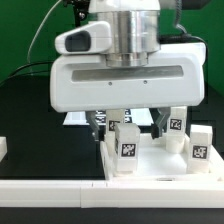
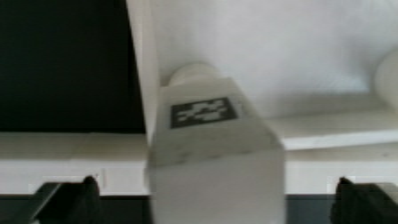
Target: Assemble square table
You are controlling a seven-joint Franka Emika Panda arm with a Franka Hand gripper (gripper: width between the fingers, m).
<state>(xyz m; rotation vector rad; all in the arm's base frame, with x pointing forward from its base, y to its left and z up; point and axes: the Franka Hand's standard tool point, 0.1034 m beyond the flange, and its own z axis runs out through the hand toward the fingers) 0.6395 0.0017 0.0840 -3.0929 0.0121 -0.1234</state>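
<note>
The square table's white top point(image 1: 160, 162) lies upside down on the black table, with stubby tagged legs standing in its corner sockets. My gripper point(image 1: 128, 124) hangs right over the front leg point(image 1: 128, 150) on the exterior view's left. In the wrist view that leg point(image 2: 210, 120) runs up between my black fingers point(image 2: 64, 200), which stand wide on either side and do not touch it. The gripper point(image 2: 214, 205) is open and holds nothing. Two more legs point(image 1: 175, 124) point(image 1: 200, 150) stand on the exterior view's right. The edge of another leg point(image 2: 382, 85) shows in the wrist view.
A long white bar point(image 1: 50, 188) runs along the front of the table, close to the top's front rim. The marker board point(image 1: 75, 118) lies behind, mostly hidden by my hand. A small white piece point(image 1: 3, 148) sits at the exterior view's left edge.
</note>
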